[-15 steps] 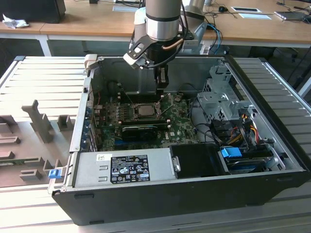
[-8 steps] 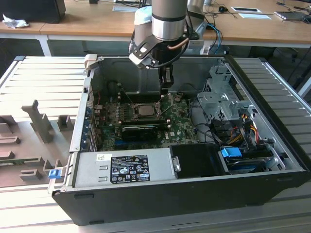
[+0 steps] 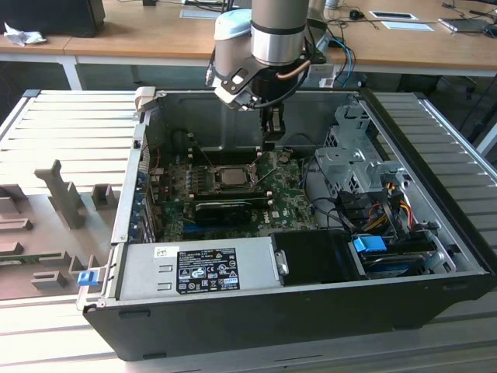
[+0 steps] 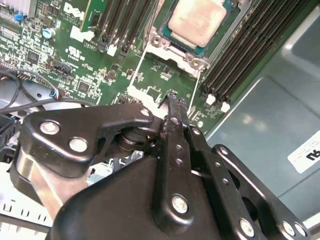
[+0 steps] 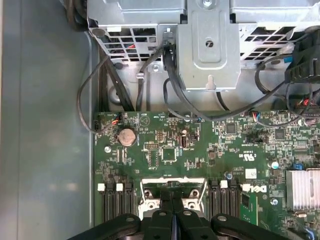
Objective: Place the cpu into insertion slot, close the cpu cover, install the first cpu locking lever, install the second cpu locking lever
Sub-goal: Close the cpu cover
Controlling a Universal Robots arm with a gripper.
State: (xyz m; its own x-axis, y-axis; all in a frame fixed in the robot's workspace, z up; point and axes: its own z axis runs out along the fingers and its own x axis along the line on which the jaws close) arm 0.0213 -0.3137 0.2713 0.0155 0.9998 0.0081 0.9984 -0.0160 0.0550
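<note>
Cpu (image 4: 196, 21) — small square chip with a dull, pale metal top, seated flat in the slot (image 3: 212, 177) on the green board (image 5: 165, 150). Cover (image 4: 175, 47) — thin silvery frame swung open to the side of the chip, whose top lies uncovered. Lever positions cannot be told.

Your exterior view looks steeply down into the computer case (image 3: 233, 326) from farther off; both wrist views sit close over the shared green circuit board (image 5: 210, 146).
</note>
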